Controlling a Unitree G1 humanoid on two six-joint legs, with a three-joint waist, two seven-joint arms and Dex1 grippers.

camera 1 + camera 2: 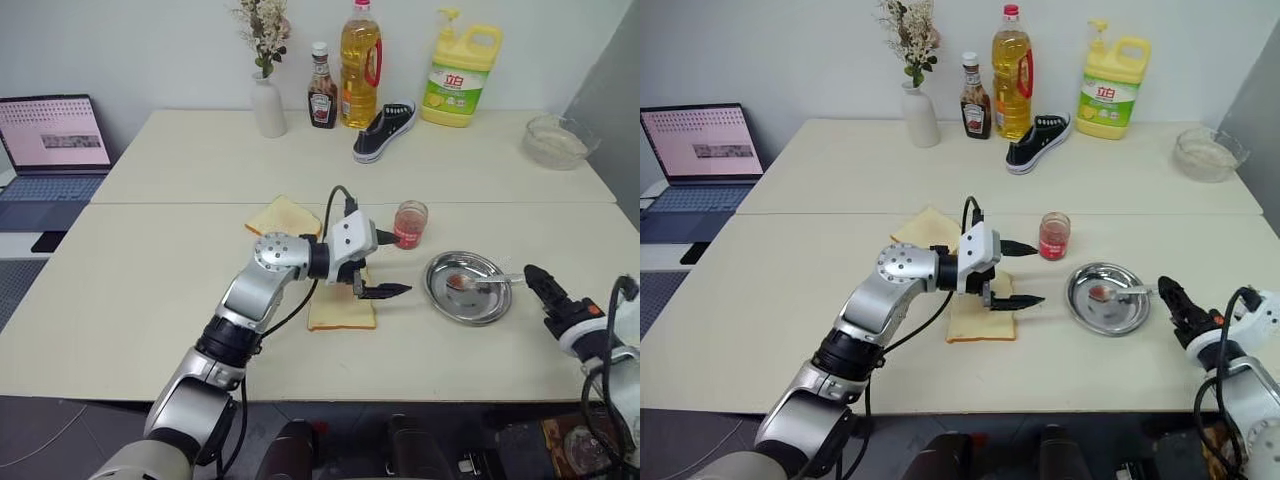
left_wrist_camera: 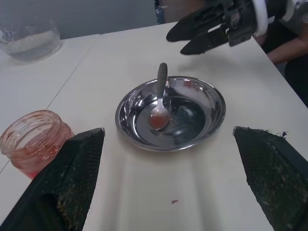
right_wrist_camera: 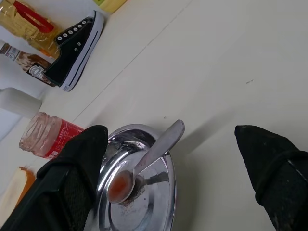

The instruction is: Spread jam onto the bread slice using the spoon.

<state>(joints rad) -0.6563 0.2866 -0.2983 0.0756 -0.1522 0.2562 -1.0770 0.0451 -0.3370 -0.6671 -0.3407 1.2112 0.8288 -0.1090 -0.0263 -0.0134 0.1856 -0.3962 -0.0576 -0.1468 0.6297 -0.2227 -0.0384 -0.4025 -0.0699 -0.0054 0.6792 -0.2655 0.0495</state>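
The spoon lies in a round steel dish, its bowl smeared with red jam and its handle toward my right gripper. The jam jar stands just behind and to the left of the dish. The bread slice lies flat to the left of the dish, partly under my left gripper. That gripper hovers open and empty, pointing sideways toward the dish. My right gripper is open and empty too, just to the right of the dish near the spoon's handle end.
A second, yellower bread slice lies behind the left arm. Along the table's far side stand a vase, ketchup bottle, oil bottle, black shoe, detergent jug and glass bowl. A laptop sits far left.
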